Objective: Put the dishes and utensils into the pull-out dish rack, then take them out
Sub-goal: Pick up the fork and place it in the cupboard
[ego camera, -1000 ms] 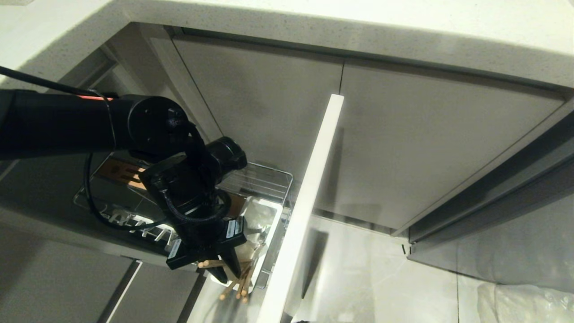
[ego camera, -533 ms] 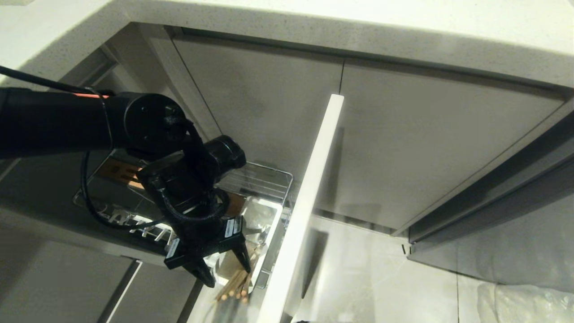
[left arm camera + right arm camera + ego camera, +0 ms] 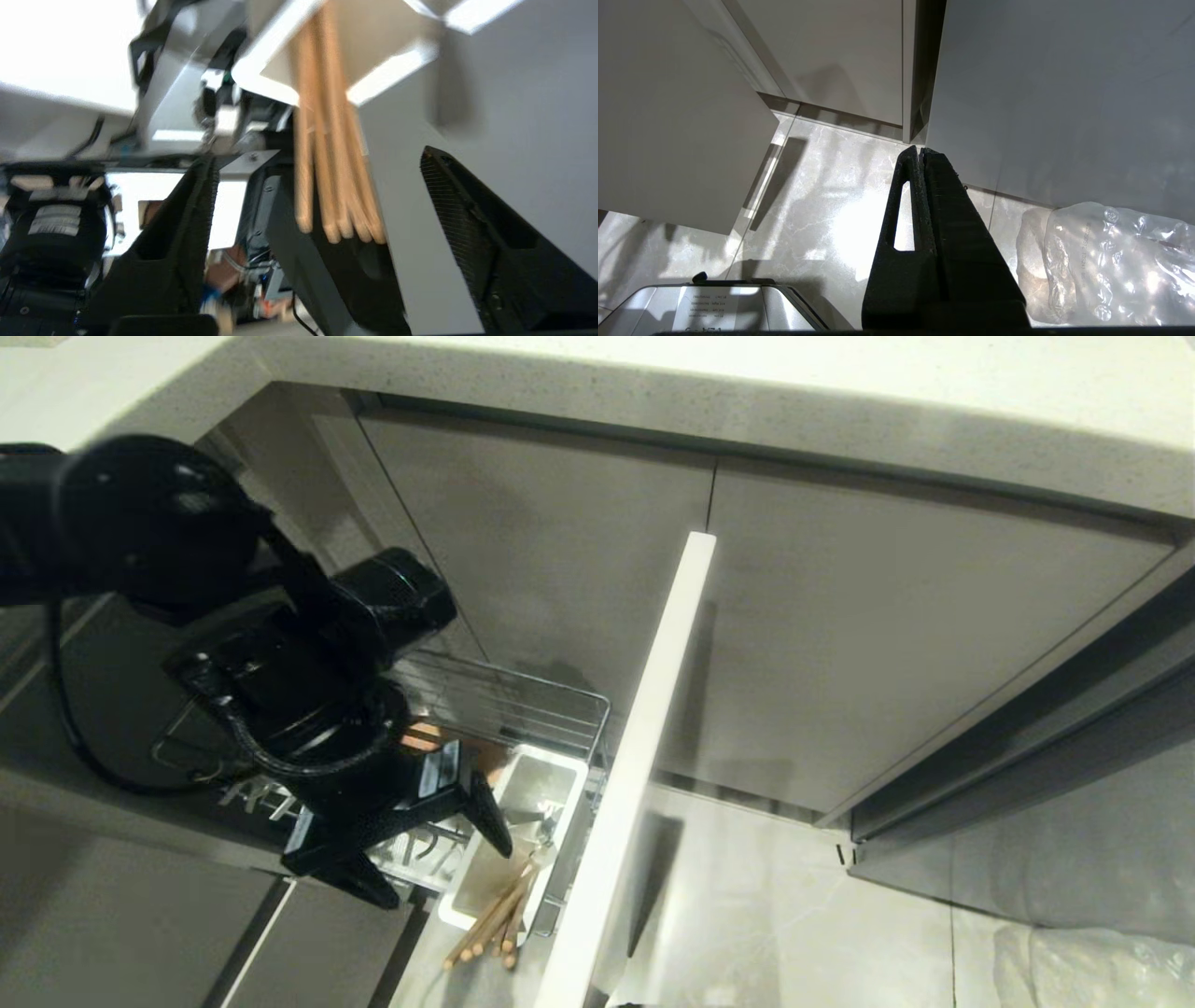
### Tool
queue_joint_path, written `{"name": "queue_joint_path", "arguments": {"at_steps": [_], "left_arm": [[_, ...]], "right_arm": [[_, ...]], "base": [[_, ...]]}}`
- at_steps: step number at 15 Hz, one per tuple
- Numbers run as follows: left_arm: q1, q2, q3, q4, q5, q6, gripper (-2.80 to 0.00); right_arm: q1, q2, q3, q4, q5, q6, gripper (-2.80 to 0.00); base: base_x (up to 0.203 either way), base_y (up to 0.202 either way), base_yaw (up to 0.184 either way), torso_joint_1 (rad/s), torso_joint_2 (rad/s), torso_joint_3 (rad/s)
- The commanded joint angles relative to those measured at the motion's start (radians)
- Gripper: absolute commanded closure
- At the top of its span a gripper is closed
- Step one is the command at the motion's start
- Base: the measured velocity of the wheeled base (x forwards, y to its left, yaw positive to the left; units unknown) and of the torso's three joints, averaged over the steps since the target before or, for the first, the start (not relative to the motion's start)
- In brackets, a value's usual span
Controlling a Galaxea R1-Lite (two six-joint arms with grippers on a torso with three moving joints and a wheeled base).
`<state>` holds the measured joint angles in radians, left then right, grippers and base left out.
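I see left end effector (image 3: 439, 854) spread wide, holding nothing, beside caddy (image 3: 471, 882). Chopsticks (image 3: 490, 919) stand loose in caddy. Right end effector (image 3: 920, 151) closed, empty.

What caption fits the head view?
Open left gripper beside chopsticks standing in the white utensil caddy.

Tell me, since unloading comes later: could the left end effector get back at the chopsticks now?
Probably yes: the left end effector hangs open beside the chopsticks, whose ends stick out of the white caddy uncovered.
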<state>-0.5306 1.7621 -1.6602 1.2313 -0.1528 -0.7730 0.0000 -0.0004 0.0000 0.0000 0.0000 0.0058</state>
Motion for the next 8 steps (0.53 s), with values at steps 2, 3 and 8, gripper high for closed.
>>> {"name": "queue_joint_path", "arguments": {"at_steps": [2, 3, 8], "left_arm": [[-0.023, -0.162, -0.035, 0.006, 0.010, -0.003, 0.00], [-0.043, -0.212, -0.050, 0.006, 0.025, -0.002, 0.00], [-0.115, -0.408, -0.141, -0.005, 0.178, 0.002, 0.00]], "right_arm": [[0.000, 0.000, 0.000, 0.000, 0.000, 0.000, 0.00], [0.000, 0.000, 0.000, 0.000, 0.000, 0.000, 0.00], [0.000, 0.000, 0.000, 0.000, 0.000, 0.000, 0.00]], "base": [[0.000, 0.000, 0.000, 0.000, 0.00, 0.000], [0.000, 0.000, 0.000, 0.000, 0.00, 0.000], [0.000, 0.000, 0.000, 0.000, 0.00, 0.000]]}}
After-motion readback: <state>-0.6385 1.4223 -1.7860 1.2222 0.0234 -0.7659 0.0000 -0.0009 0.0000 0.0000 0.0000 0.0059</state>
